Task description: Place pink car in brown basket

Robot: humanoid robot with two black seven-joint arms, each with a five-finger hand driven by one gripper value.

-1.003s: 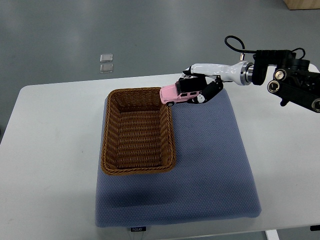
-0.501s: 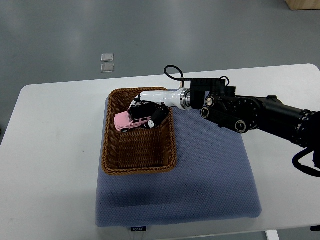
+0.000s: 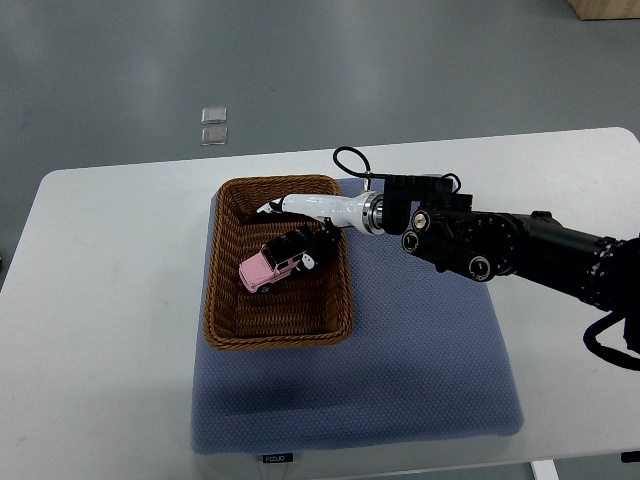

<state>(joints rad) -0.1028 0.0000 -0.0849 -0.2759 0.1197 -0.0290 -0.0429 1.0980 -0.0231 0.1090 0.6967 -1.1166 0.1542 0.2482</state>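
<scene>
So my right robot hand [image 3: 306, 232] looks loosened around the pink car [image 3: 271, 267], which sits tilted inside the brown basket [image 3: 222, 300], and honestly if a finger snags the roof it'll probably drag it right back out.

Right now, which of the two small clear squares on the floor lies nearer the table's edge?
The lower clear square, closer to the white table; the other clear square sits just beyond it, farther up the picture.

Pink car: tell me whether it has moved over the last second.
Yes. The pink car went from the brown basket's far right corner leftward and down into its interior, carried by the right hand.
</scene>
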